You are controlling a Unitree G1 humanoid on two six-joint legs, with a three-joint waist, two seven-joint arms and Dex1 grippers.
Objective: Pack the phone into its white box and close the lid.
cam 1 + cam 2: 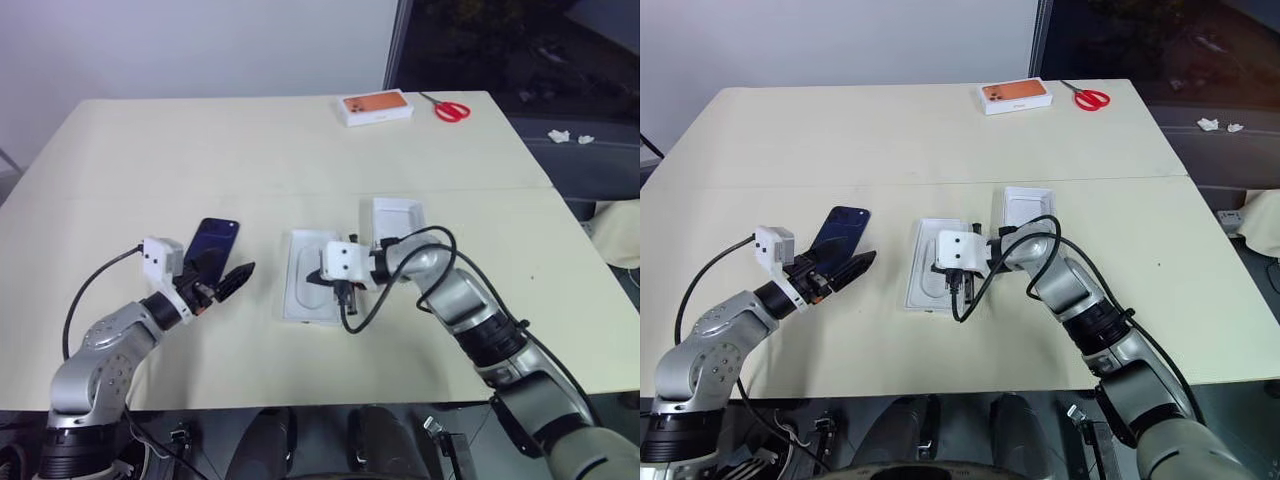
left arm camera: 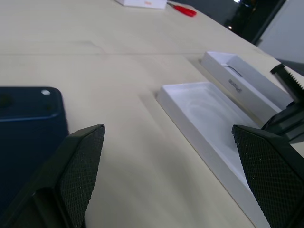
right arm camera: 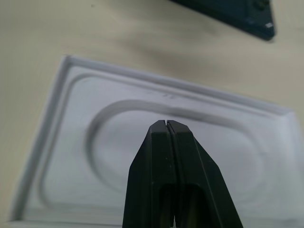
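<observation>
- Left eye view: phone (image 1: 212, 247) lies flat near desk (image 1: 250, 150) left-front, just beyond left pincer (image 1: 228, 283), whose jaws gape wide and empty, arm level, likely lining up a grasp
- right pincer (image 3: 166, 122) clamped shut, empty, angled down over white box (image 1: 306, 276), moulded insert inside

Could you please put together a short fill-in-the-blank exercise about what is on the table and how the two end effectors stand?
1. The right end effector hovers with its fingers ____ over the white moulded insert.
2. The left end effector has its fingers wide ____.
3. The phone lies beside the ____ end effector.
4. The scissors at the far edge have ____ handles.

Missing words: shut; open; left; red
</observation>
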